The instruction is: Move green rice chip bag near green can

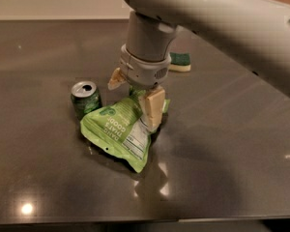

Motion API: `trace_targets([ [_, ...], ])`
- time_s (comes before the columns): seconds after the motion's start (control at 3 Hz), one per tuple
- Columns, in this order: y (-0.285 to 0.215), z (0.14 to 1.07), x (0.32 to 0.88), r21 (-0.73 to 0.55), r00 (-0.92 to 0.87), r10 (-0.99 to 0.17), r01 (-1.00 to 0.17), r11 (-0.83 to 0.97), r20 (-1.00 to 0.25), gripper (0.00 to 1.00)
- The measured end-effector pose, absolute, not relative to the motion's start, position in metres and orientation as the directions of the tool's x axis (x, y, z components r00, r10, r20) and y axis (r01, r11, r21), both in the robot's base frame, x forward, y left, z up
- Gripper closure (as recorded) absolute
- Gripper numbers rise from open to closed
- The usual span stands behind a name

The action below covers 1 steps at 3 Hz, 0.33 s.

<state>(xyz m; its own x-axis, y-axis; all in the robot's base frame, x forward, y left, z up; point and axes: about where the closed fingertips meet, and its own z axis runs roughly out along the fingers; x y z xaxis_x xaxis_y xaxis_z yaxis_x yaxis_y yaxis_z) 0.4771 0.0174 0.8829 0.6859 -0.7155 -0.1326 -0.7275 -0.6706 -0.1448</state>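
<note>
The gripper [134, 94] hangs just right of the can [85, 97], its two pale fingers [152, 108] spread wide at the top edge of the chip bag [117, 131]. The bag slants down from there onto the dark table [232, 153], lying just right of and in front of the can, with its near corner seemingly against the can's base. A sponge [180, 62] sits well behind and right of the can, beyond the arm.
</note>
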Motion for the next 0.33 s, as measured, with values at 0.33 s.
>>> trace_targets([
  [0.33, 0.0174, 0.8829, 0.4771, -0.145, 0.686, -0.715, -0.728, -0.671, -0.133, 0.00],
])
